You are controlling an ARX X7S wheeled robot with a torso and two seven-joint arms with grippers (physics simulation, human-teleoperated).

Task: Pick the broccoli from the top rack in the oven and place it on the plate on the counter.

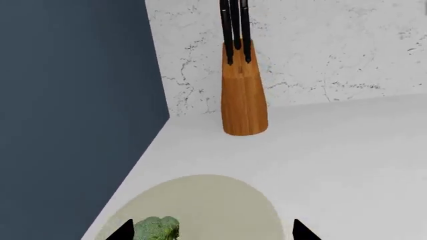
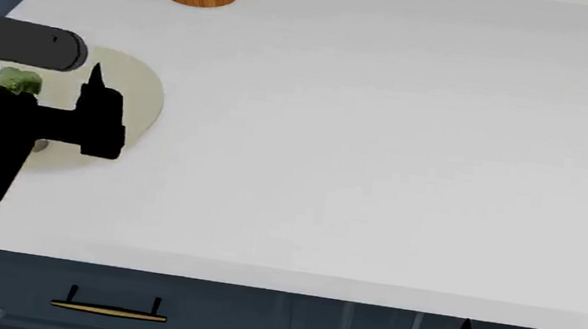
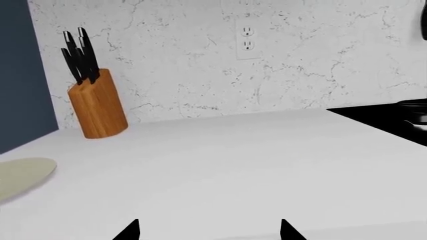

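One small broccoli floret with a bumpy bright green crown is lying on the flat round beige plate, toward the side of the plate nearer the dark blue wall panel. The plate is sitting on the broad smooth white counter, close to the counter's left edge in the head view. The left gripper is hovering over the plate with its two black fingers spread wide; the broccoli is sitting just inside one fingertip, and neither finger is pinching it. The right gripper is holding low at the counter's front edge, fingers also spread, gripping nothing. An orange-brown wooden knife block with black handles is standing upright at the back of the counter, well apart from the plate, against the white marbled backsplash
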